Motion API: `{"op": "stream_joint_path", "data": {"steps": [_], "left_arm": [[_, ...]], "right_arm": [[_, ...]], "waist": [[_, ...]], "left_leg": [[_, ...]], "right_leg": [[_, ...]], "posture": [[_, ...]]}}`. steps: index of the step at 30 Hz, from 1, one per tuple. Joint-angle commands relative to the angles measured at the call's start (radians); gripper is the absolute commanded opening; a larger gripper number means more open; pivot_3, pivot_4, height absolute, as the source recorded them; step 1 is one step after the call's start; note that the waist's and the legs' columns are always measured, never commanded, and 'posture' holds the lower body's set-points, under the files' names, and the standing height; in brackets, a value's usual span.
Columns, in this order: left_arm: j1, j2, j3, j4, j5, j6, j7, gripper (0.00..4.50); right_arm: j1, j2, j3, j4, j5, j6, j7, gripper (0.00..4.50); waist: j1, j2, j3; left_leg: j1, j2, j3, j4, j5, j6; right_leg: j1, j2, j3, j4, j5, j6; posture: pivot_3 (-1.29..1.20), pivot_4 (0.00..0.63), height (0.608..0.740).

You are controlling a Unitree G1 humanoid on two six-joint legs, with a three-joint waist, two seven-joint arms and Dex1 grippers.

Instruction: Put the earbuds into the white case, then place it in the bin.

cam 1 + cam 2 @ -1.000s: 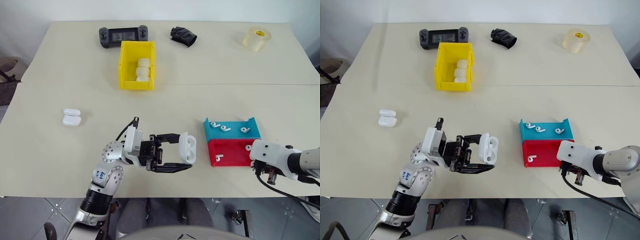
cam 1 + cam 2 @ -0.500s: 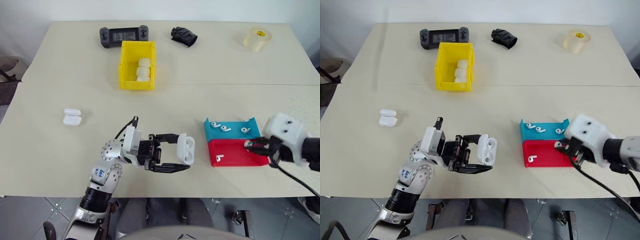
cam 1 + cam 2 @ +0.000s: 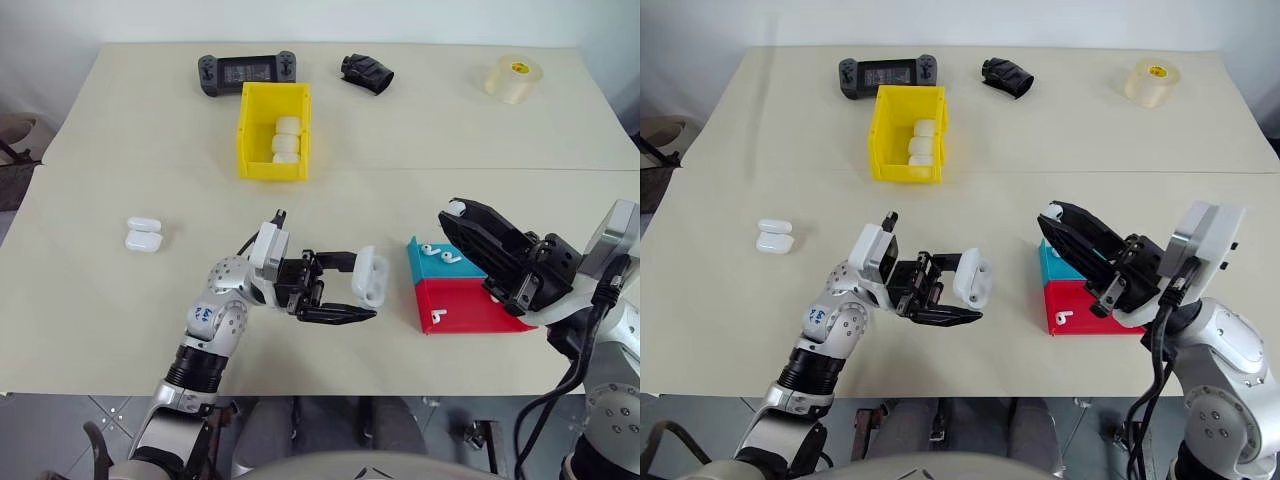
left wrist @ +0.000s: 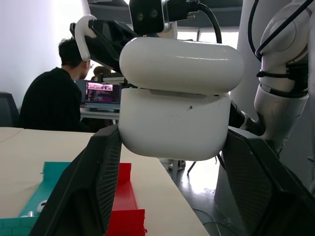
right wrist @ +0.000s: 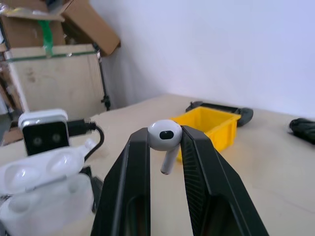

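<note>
White earbud (image 5: 165, 137) sits pinched in the right end effector (image 3: 462, 214), raised near the open white case (image 3: 370, 277) that the left end effector (image 3: 352, 287) clamps above the counter (image 3: 100, 300). Misalignment could drop it (tiny, glossy). Yellow bin (image 3: 272, 130) holds three cases; the teal tray (image 3: 470, 262) holds spare earbuds, the red tray (image 3: 470, 308) one

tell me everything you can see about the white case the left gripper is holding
The small glossy white rounded plastic case is clamped between the left gripper's two black fingers, held above the beige table. Its hinged lid is flipped open; the right wrist view shows two hollow wells inside. It faces the right gripper, which pinches a white earbud.
</note>
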Motion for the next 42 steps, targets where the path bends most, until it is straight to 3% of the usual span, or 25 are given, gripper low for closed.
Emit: {"op": "stream_joint_path", "data": {"steps": [1,16,42], "left_arm": [[-0.031,-0.012,0.025,-0.004,-0.038,0.035,0.009,2.86],[-0.071,-0.058,0.032,-0.011,-0.04,0.085,0.021,2.86],[-0.083,-0.072,0.038,-0.003,-0.033,0.072,0.011,2.86]], "right_arm": [[0.031,0.025,0.072,-0.076,0.033,-0.061,-0.045,0.51],[0.097,0.032,0.306,-0.054,-0.023,-0.197,-0.094,0.51],[0.126,-0.033,0.4,0.087,-0.142,-0.321,-0.03,0.51]], "waist": [[0.0,0.0,0.0],[-0.001,0.0,0.0],[-0.001,0.0,0.0]], "left_leg": [[0.0,0.0,0.0,0.0,0.0,0.0],[-0.001,0.0,0.006,-0.001,0.0,0.0],[-0.001,0.0,0.008,-0.001,0.0,0.0]], "right_leg": [[-0.001,0.0,0.0,0.001,0.0,0.0],[-0.007,0.0,0.007,0.005,0.0,0.0],[-0.008,0.0,0.008,0.005,0.0,0.0]], "posture": [[0.0,0.15,0.74],[0.0,0.15,0.74],[0.0,0.15,0.74]]}}
